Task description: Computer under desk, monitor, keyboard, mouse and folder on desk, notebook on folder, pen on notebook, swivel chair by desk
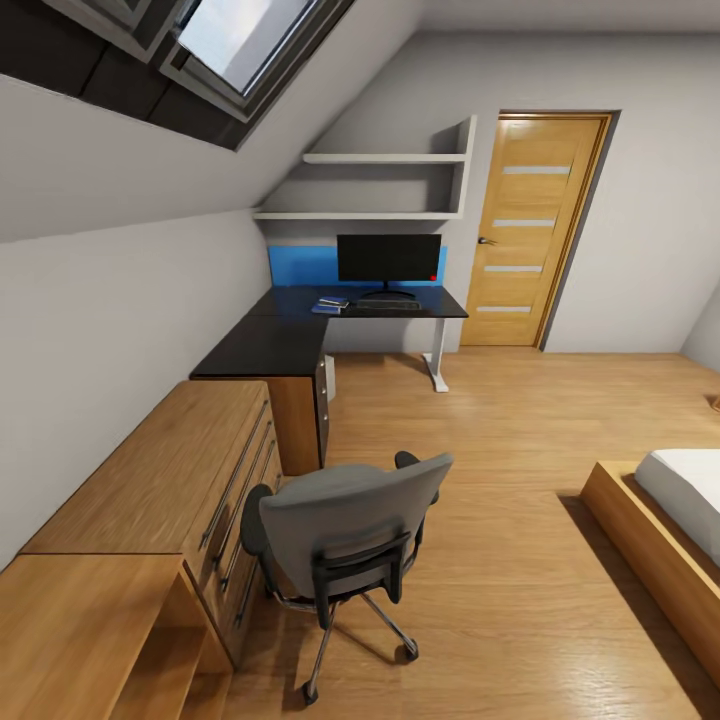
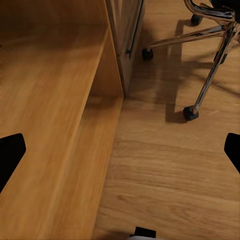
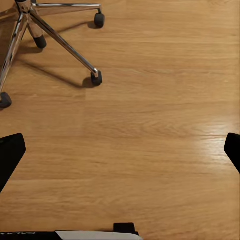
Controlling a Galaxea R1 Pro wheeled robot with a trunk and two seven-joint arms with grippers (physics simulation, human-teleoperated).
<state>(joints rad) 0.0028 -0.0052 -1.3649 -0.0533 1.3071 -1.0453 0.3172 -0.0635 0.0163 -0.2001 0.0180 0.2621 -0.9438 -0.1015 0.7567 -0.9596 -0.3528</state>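
Beyond the spread fingers (image 3: 12,155), swivel chair (image 3: 50,35).

On the far desk (image 1: 300,340), the small things beside the monitor (image 1: 389,258) are too tiny to tell apart, the chair's (image 1: 345,520) backrest hides its seat, and the bed (image 1: 690,510) is cut off.

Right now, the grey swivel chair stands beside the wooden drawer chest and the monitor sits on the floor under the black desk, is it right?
Not quite. The swivel chair does stand beside the wooden drawer chest, but the head view shows the monitor on top of the black desk, not on the floor.
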